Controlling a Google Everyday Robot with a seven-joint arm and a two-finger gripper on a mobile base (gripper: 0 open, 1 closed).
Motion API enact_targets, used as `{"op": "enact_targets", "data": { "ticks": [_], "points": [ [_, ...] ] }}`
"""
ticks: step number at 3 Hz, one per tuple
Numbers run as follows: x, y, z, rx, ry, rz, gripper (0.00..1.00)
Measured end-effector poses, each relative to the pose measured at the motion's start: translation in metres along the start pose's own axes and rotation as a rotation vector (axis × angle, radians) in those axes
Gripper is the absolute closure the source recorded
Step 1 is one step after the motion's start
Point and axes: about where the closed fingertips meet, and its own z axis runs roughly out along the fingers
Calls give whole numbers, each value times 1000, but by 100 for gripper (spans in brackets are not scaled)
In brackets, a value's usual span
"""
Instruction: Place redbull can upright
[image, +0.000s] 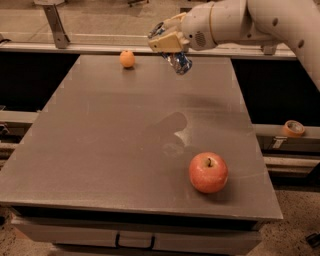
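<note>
my pincer (169, 41): up in the air over the far end of the table (100, 150), squeezing the redbull can
redbull can (180, 63): in my grip, tilted, off the table
apple (208, 172): front right
orange (127, 58): far edge

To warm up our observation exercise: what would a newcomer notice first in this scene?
The gripper hangs above the far edge of the table, jaws shut on the tilted redbull can. A red apple sits near the front right; a small orange rests at the far edge.
</note>
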Motion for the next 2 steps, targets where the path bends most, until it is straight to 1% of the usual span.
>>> {"op": "enact_targets", "data": {
  "ticks": [1, 2],
  "points": [
    [20, 4, 1, 30, -172, 73, 100],
    [34, 17, 20, 20, -320, 124, 100]
  ]
}}
